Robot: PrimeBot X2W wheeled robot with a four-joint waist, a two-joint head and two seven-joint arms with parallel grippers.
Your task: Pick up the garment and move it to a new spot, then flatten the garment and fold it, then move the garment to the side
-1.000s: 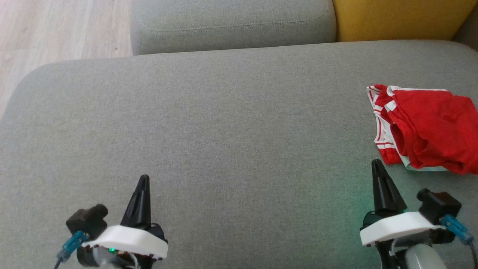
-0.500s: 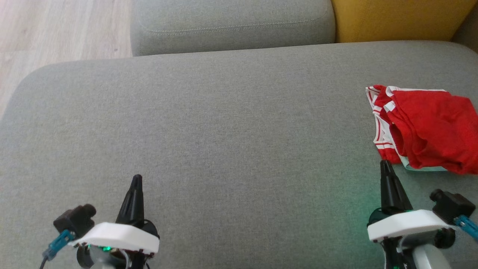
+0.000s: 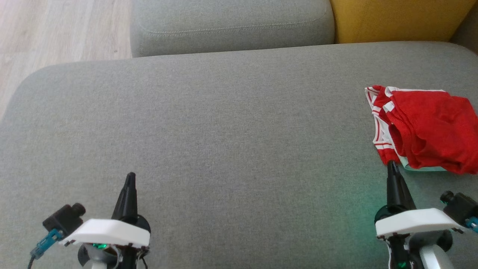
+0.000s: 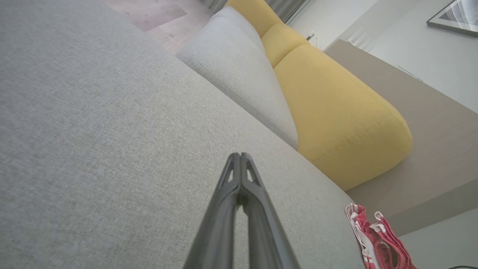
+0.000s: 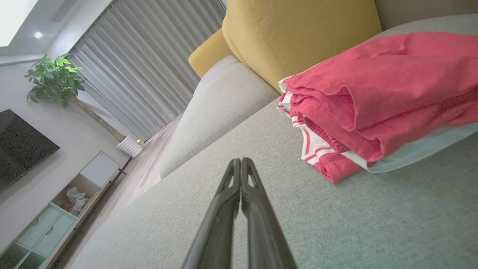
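Head view: I logged soft, even daylight over the sofa seat; no hard shadows. Colour cast: a green glow lay on the fabric beside the right gripper. Right wrist view: I noted a lit ceiling spotlight, a blown-out top left corner, and lines bowed towards the edges. Both wrist views: fingers were soft near the lens.
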